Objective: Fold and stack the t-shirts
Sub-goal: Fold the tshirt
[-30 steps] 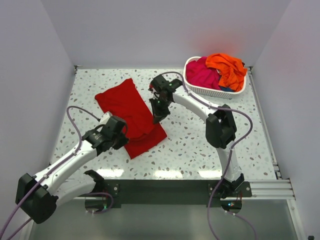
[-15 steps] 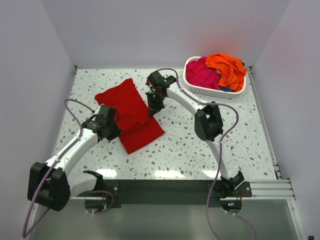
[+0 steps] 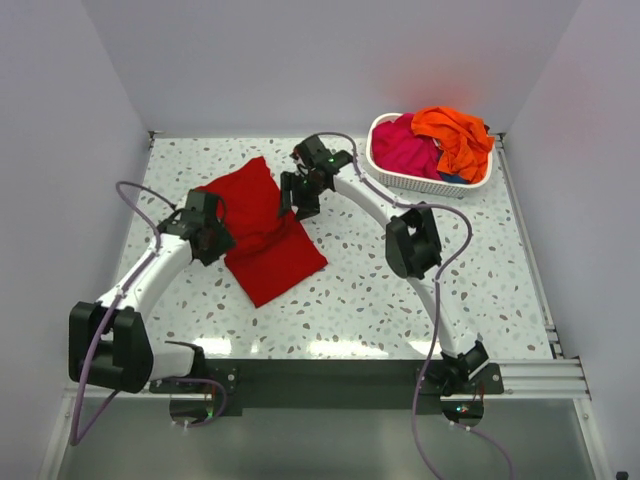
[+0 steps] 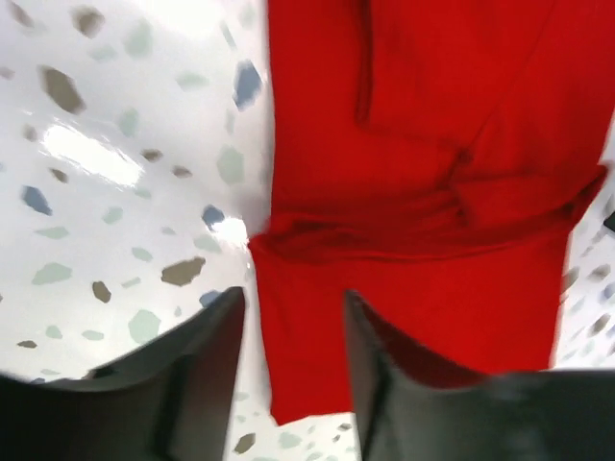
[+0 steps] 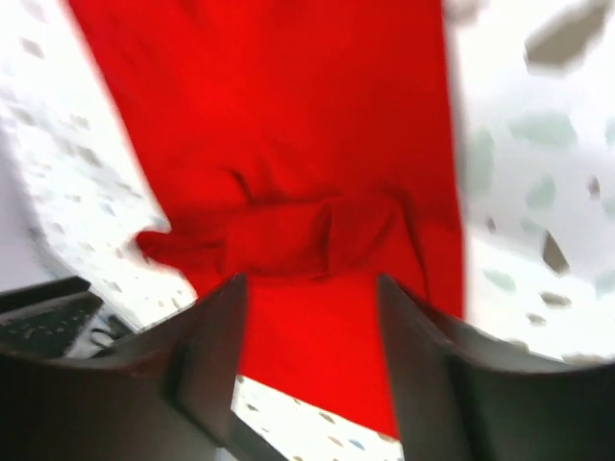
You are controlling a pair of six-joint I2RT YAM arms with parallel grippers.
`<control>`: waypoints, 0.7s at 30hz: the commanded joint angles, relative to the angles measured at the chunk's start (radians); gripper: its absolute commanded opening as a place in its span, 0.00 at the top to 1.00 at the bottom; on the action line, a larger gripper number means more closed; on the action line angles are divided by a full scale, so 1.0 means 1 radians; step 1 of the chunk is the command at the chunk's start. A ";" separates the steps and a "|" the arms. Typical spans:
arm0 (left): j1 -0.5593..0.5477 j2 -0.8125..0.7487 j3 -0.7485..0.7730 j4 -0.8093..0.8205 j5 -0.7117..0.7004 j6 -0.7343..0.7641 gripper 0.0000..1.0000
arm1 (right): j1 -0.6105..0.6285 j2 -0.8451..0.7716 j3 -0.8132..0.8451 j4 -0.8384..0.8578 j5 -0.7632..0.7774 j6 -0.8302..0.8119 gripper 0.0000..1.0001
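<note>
The deep red t-shirt [image 3: 265, 240] lies folded on the speckled table, left of centre, with a bunched ridge across its middle. My left gripper [image 3: 218, 247] hangs over the shirt's left edge, open, with nothing between its fingers. My right gripper [image 3: 291, 203] is over the shirt's far right edge, also open and empty. In the left wrist view the left gripper [image 4: 293, 331] straddles the red cloth [image 4: 423, 144]. In the right wrist view the right gripper [image 5: 309, 322] spreads above the red cloth [image 5: 288, 134]. The magenta-pink t-shirt [image 3: 403, 148] and the orange t-shirt [image 3: 455, 135] sit crumpled in the basket.
The white slatted basket [image 3: 425, 182] stands at the back right of the table. Grey walls close in the table on three sides. The right arm's elbow [image 3: 410, 245] reaches over the middle of the table.
Both arms swung toward the back left, dragging the shirt's near part that way. Both grippers, shut on the cloth before, now stand open and have let it go.
</note>
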 commanded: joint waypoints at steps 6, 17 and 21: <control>0.070 -0.061 0.209 -0.069 -0.109 0.047 0.37 | -0.064 -0.174 -0.038 0.344 -0.123 0.160 0.16; 0.012 -0.259 -0.067 -0.009 0.067 0.025 0.34 | -0.066 -0.398 -0.460 0.280 -0.083 -0.067 0.18; -0.028 -0.342 -0.165 -0.019 0.104 -0.005 0.33 | -0.066 -0.467 -0.645 0.281 -0.063 -0.109 0.19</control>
